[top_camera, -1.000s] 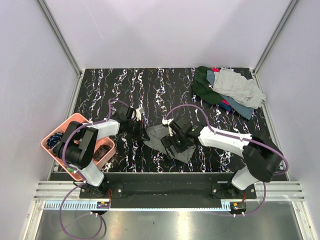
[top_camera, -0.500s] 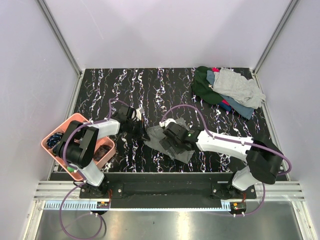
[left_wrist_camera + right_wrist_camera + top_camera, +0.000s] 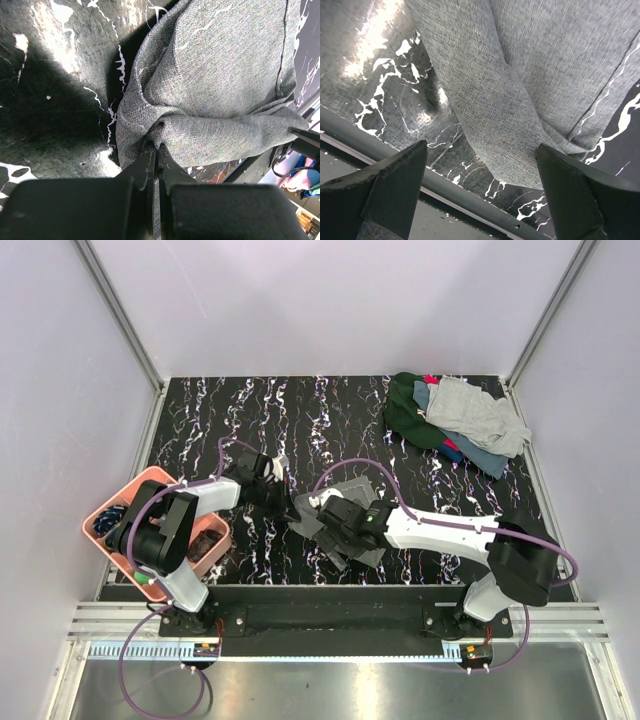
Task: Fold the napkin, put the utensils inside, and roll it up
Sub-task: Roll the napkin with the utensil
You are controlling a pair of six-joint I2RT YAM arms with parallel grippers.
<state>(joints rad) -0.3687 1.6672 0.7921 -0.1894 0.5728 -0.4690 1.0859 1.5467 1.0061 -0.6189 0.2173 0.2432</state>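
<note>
While the left claw (image 3: 156, 150) is clenched tight on a bunched edge of the napkin (image 3: 215, 75), the grey cloth lies crumpled on the black marbled desk (image 3: 250, 410), near its front middle and between the two arms. The right claw (image 3: 482, 150) hangs over a fold of the napkin with its fingers spread wide, released and gripping nothing.

Napkin (image 3: 309, 508): middle hidden beneath right end effector (image 3: 335, 533), top view. Cut off by frame edges beyond the end effectors in both wrist views. Pinched part buried inside left end effector (image 3: 156, 148) grip. Bin (image 3: 122, 492), left of it: contents too small to tell.
</note>
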